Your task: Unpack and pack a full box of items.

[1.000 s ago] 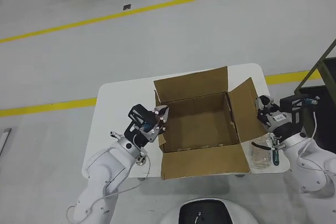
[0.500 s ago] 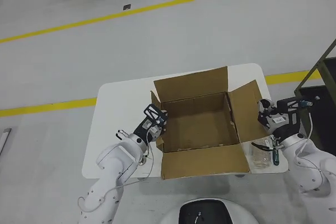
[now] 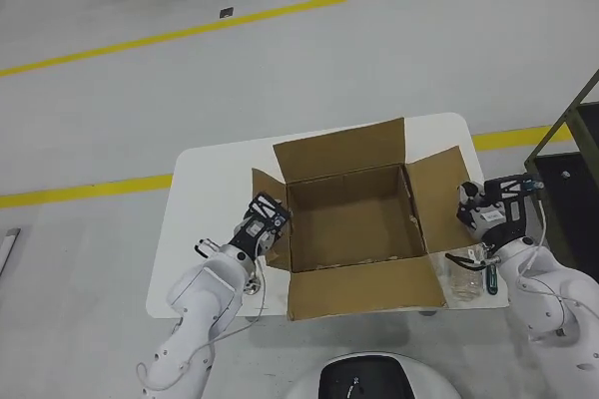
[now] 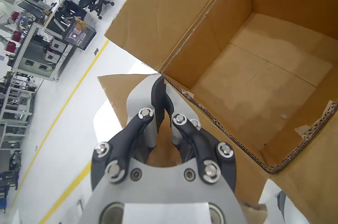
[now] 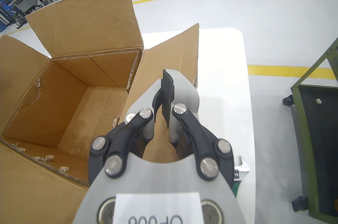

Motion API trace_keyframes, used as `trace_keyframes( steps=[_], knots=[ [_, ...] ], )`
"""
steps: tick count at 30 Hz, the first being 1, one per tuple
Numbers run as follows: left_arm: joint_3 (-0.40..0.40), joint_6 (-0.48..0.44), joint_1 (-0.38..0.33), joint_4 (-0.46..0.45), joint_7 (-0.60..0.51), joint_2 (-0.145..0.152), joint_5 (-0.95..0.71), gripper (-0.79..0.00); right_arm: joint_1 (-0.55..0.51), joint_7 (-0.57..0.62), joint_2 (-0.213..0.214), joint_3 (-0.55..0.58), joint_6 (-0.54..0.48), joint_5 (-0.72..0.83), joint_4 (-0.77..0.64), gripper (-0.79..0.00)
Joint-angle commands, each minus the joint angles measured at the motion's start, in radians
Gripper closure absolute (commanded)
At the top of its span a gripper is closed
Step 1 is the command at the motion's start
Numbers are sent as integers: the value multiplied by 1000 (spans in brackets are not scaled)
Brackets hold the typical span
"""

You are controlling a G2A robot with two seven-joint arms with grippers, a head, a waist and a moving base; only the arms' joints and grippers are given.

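An open cardboard box stands on the white table, and its inside is bare. My left gripper is shut with nothing between its pads. It lies against the box's left flap, which is folded outward. My right gripper is also shut, sitting over the outward-leaning right flap. The back flap stands up and the front flap hangs toward me.
A clear plastic container and a green-handled wrench lie on the table's right front corner beside the box. A dark green cart stands right of the table. Bare tabletop lies left of the box.
My left gripper has moved down and outward, and the left flap has folded from upright to outward. My right gripper has shifted slightly down and to the left at the right flap.
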Motion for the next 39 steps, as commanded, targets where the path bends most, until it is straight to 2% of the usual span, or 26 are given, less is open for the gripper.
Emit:
trace_keyframes(
  steps=[1,2,3,4,5,6,12,18,26,35,39],
  knots=[
    [-3,7,4,-5,7,0,9,0,1,-1,0,1,4,7,-8,0],
    [-5,14,6,-13,17,0,6,-166,1,-6,0,3,4,17,-18,-222],
    [-7,22,7,-23,31,-1,1,-332,-1,-12,0,7,4,26,-26,-385],
    [-7,20,8,-33,43,-1,1,-785,-3,-18,0,15,7,39,-40,-613],
    [-9,22,7,-44,58,-1,-2,-785,-6,-22,1,22,8,53,-53,-776],
    [-11,26,9,-53,70,-1,-4,-785,-10,-23,1,32,10,73,-69,-785],
    [-30,55,19,-108,126,-1,2,-785,-25,23,5,91,21,166,-143,-785],
    [-60,87,43,-131,171,1,7,-785,-20,55,8,89,26,193,-167,-785],
    [-68,87,55,-137,175,1,2,-785,-39,140,11,116,108,228,-197,-785],
    [-68,87,55,-137,175,1,2,-785,-44,145,13,123,107,210,-195,-785],
    [-81,160,71,-146,202,-1,11,-785,-54,146,10,114,126,280,-176,-785]
  ],
)
